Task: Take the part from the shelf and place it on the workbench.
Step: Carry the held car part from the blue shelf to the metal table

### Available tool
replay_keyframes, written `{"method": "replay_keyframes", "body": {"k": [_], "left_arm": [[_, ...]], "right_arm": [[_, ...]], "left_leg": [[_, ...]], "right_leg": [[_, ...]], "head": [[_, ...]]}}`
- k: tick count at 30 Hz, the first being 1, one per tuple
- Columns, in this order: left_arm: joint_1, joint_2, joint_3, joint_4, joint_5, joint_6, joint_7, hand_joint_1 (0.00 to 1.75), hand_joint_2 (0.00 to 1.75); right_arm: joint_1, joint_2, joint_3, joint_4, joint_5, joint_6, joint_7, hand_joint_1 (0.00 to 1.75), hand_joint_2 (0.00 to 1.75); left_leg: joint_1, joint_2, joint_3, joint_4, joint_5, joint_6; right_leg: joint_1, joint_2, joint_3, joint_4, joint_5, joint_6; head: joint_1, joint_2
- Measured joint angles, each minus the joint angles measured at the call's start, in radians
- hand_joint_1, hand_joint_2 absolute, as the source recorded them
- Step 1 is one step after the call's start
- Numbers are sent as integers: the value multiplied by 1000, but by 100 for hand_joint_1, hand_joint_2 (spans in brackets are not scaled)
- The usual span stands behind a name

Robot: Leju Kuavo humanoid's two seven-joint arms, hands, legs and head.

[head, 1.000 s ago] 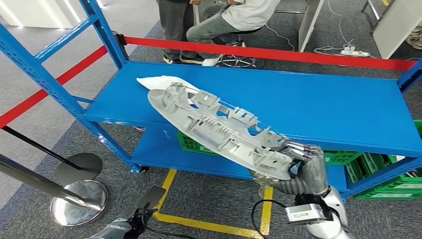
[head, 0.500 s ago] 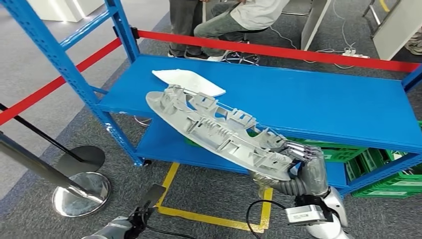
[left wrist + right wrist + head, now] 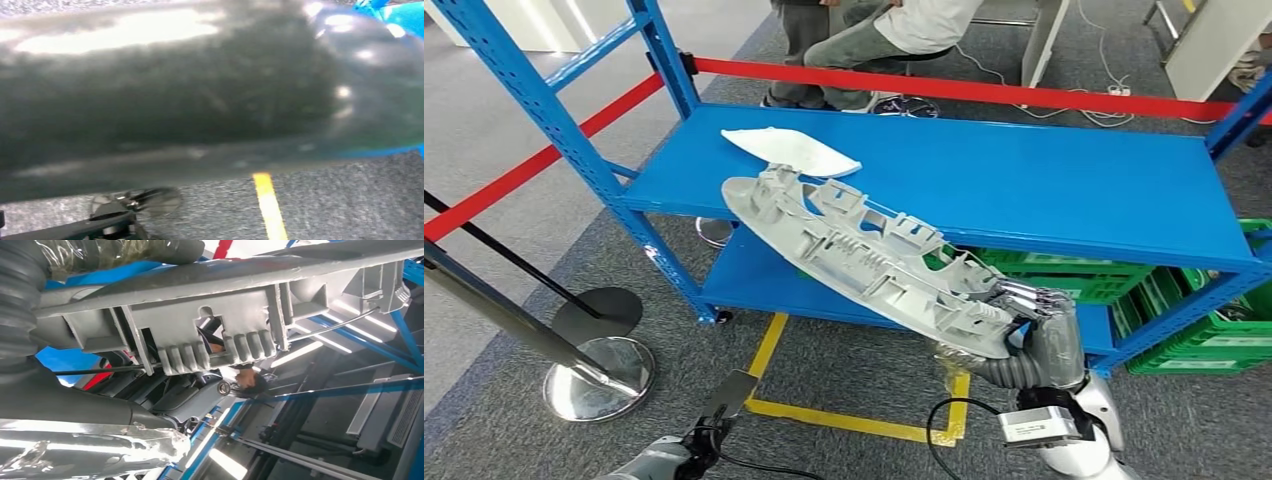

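We see the right hand (image 3: pixel 1036 325) gripping the near end of the long grey part (image 3: pixel 864 260), fingers (image 3: pixel 1022 296) curled over its edge, with the ribbed side facing up. The part slants out in the air in front of the blue shelf (image 3: pixel 1044 190) (a white piece (image 3: pixel 791 151) lies on the shelf's top level, near its left end). Green crates (image 3: pixel 1214 335) sit low at the right. The left hand's state we cannot tell; its wrist view is blurred.

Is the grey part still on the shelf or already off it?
Off it. The right hand grips one end of the grey part, which hangs tilted in front of the blue shelf.
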Motion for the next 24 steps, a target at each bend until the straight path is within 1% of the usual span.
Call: {"method": "replay_keyframes", "body": {"k": [1,2,3,4,5,6,7,8,9,10,11,12,13,14,15,16,17,18,19,20,21,22,23,24], "left_arm": [[0,0,0,0,0,1,0,0,0],[1,0,0,0,0,1,0,0,0],[1,0,0,0,0,2,0,0,0],[1,0,0,0,0,2,0,0,0],[1,0,0,0,0,2,0,0,0],[0,0,0,0,0,2,0,0,0],[-1,1,0,0,0,2,0,0,0],[-3,1,0,0,0,2,0,0,0],[-4,1,0,0,0,2,0,0,0],[-4,1,0,0,0,3,-1,0,0],[-3,1,0,0,0,3,-1,0,0],[-2,1,0,0,0,4,-1,0,0],[-2,1,0,0,0,4,-1,0,0],[-2,1,0,0,0,4,-1,0,0],[-2,1,0,-1,-1,4,-1,0,0],[-2,1,0,-1,-1,4,-1,0,0],[-1,1,0,-1,-1,4,-1,0,0],[0,1,0,-1,-1,4,-1,0,0],[0,2,0,-1,-2,4,-1,0,0],[0,2,0,-1,-3,4,-1,0,0],[0,2,0,-1,-4,4,-1,0,0],[0,2,0,-1,-6,4,0,0,0],[-1,2,0,-1,-6,4,0,0,0],[-2,1,0,-1,-7,4,0,0,0]], "right_arm": [[0,0,0,0,0,0,0,175,175],[0,0,0,1,0,0,0,175,175],[1,0,0,2,0,0,0,175,175],[1,0,0,3,0,1,0,175,175],[1,0,0,3,0,1,0,175,175],[1,0,0,3,0,1,0,175,175],[1,0,0,3,0,1,0,175,175],[1,0,0,3,0,1,0,175,175],[1,0,0,3,0,1,0,175,175],[0,0,0,3,0,1,0,175,175],[0,0,0,3,-1,2,0,175,175],[0,0,0,4,-1,2,0,175,175],[0,0,0,4,-2,2,0,175,175],[0,0,0,4,-2,2,-1,175,175],[1,0,1,4,-2,2,-1,175,175],[1,0,1,4,-2,3,-1,175,175],[2,0,1,6,-2,3,-1,175,175],[3,0,1,7,-3,3,-1,175,175],[4,0,1,9,-3,3,-1,175,175],[5,0,1,11,-4,3,-1,175,175],[5,0,1,11,-5,3,-1,175,175],[4,0,1,12,-6,3,-1,175,175],[4,0,0,12,-7,3,-2,175,175],[4,0,0,11,-8,2,-3,175,175]], "left_leg": [[2,0,-19,69,-45,-5],[4,0,-32,129,-73,-8],[5,0,-33,165,-77,-10],[6,0,-17,167,-61,-10],[7,0,17,132,-33,-9],[6,0,65,70,-9,-5],[5,-1,115,-2,1,0],[4,-1,156,-65,0,6],[2,-2,179,-106,-9,11],[0,-2,186,-126,-15,15],[0,-2,183,-132,-13,22],[1,-1,177,-135,-7,29],[3,1,172,-137,1,38],[5,2,165,-140,10,46],[5,3,156,-140,18,51],[4,3,147,-139,25,54],[3,4,137,-138,32,55],[3,4,129,-137,39,55],[2,4,121,-137,45,54],[2,3,116,-136,49,53],[1,3,112,-134,52,51],[0,3,108,-132,55,48],[-3,3,103,-128,58,44],[-5,3,97,-125,61,39]], "right_leg": [[0,0,-12,1,9,-3],[1,0,-26,2,18,-3],[1,0,-39,4,27,-1],[1,0,-53,7,35,0],[1,0,-65,10,42,3],[1,1,-76,14,48,6],[3,1,-84,18,53,10],[4,1,-90,21,58,15],[5,1,-95,23,64,20],[6,0,-99,23,71,26],[6,0,-103,22,78,32],[5,1,-110,24,77,37],[4,1,-120,38,63,42],[4,2,-136,73,35,47],[2,2,-159,131,-5,50],[2,2,-184,202,-47,54],[1,3,-203,267,-79,56],[1,2,-209,305,-95,58],[1,2,-195,305,-92,58],[1,2,-161,263,-73,56],[1,2,-111,193,-47,53],[2,2,-63,119,-28,50],[3,2,-25,58,-16,46],[4,2,-5,23,-13,42]], "head": [[-1,0],[-1,0],[-1,0],[-1,0],[-1,0],[-1,0],[-1,0],[-1,0],[-1,0],[0,0],[0,0],[0,0],[2,0],[4,0],[6,0],[7,0],[7,0],[7,0],[7,0],[7,0],[7,0],[7,0],[7,0],[6,0]]}}
